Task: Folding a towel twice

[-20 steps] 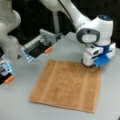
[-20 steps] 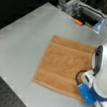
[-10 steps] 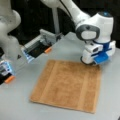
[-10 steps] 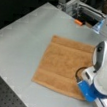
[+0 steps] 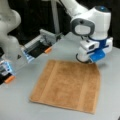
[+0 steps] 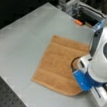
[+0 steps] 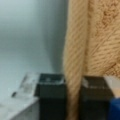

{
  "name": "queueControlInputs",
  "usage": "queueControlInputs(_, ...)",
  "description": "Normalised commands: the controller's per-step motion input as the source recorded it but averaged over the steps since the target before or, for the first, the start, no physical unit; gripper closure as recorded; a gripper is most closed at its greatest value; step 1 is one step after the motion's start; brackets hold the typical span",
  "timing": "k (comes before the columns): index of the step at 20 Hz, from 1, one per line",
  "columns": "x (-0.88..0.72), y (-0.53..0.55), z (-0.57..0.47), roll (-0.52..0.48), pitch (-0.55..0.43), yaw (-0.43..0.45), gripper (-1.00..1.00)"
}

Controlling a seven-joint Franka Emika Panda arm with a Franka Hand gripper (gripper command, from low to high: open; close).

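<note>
Gripper (image 7: 73,100) clenched on the towel's (image 5: 67,85) edge: wrist view shows two dark fingers (image 7: 52,97), one each side of a raised ridge of cloth pinched between them. In a front view the gripper (image 5: 85,60) sits at the towel's far corner, toward the view's right; that corner looks cut off diagonally (lifted or tucked, cannot tell which). One towel, orange-brown, lying otherwise flat and unfolded on the grey table (image 5: 20,107); two paler stripes run near opposite edges. In a front view the arm's white-and-blue head (image 6: 97,70) covers the towel (image 6: 57,66) at its right side, hiding the fingertips. Two orange-tipped fixtures (image 5: 47,50) stand beyond the towel at the view's left, blurred.
</note>
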Motion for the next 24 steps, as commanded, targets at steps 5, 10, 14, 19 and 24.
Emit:
queueControlInputs(5,-0.46,-0.39,-0.09,0.282,-0.276,-0.192,1.00)
queueControlInputs(10,-0.55,-0.35,-0.10,0.338,-0.250,-0.248,1.00)
queueControlInputs(14,-0.53,-0.24,-0.15,0.347,-0.198,-0.294,1.00)
queueControlInputs(19,-0.43,-0.29,-0.09,0.187,-0.117,-0.200,1.00)
queueControlInputs(24,-0.58,-0.47,0.07,0.086,-0.016,-0.080,1.00)
